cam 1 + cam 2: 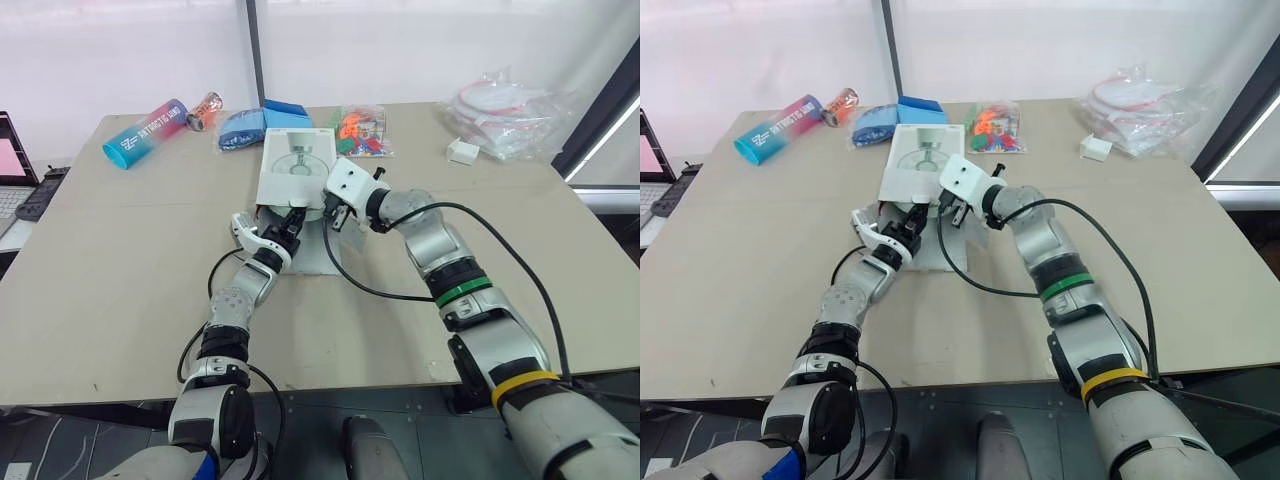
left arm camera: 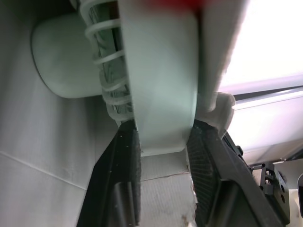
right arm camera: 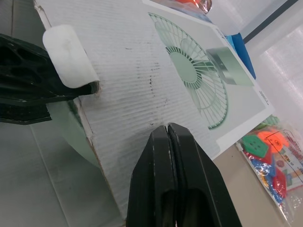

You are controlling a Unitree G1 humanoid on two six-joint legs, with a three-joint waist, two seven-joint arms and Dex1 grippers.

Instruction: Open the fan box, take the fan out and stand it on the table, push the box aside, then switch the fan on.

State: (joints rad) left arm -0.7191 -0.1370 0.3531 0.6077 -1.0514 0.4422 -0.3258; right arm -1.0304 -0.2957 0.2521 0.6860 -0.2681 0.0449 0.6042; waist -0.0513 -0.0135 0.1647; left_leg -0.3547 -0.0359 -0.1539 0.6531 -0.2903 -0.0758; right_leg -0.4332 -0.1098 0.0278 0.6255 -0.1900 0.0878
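The white fan box point(image 1: 290, 160), with a fan pictured on its top, lies flat in the middle of the table, its open end toward me. An opened flap point(image 1: 322, 250) rests on the table. My left gripper point(image 1: 293, 218) reaches into that open end. In the left wrist view its fingers point(image 2: 125, 161) are closing on the rim of the pale green fan point(image 2: 161, 94), which is still inside the box. My right gripper point(image 3: 166, 130) is shut and empty, its tips resting on the box top point(image 3: 142, 80) near the open edge.
Behind the box lie a blue-pink tube point(image 1: 147, 132), a small can point(image 1: 204, 110), a blue bag point(image 1: 240, 128), a blue carton point(image 1: 285, 108) and a colourful toy packet point(image 1: 362, 132). A small white block point(image 1: 462, 151) and plastic bags point(image 1: 510, 110) sit far right. A laptop point(image 1: 10, 160) is at the left edge.
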